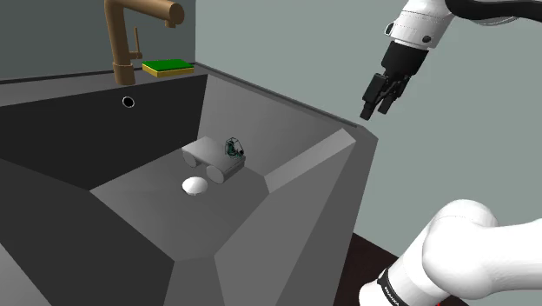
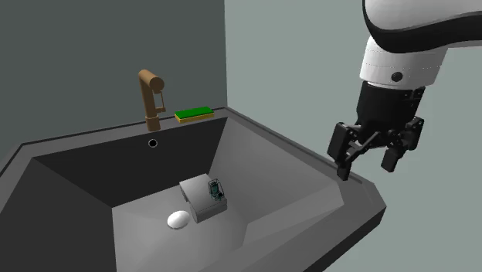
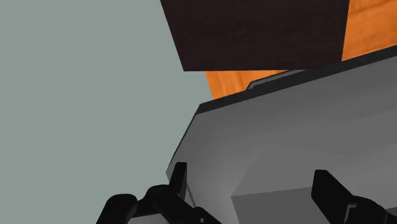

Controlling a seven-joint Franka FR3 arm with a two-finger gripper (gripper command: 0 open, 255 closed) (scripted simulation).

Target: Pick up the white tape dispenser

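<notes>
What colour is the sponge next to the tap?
The sponge is green on top and yellow underneath. The shoulder view shows it best.

Grey sink floor: tape dispenser, white lump beside

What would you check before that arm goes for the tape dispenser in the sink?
1. Open gripper: ok, fingers apart.
2. Nothing in the gripper: ok.
3. Clear sight of the dispenser on the floor of the sink: ok.
4. The gripper above the dispenser: not ok; it hangs off to the side, by the sink rim.
5. The white lump clear of the dispenser: cannot tell; they lie close.
</notes>
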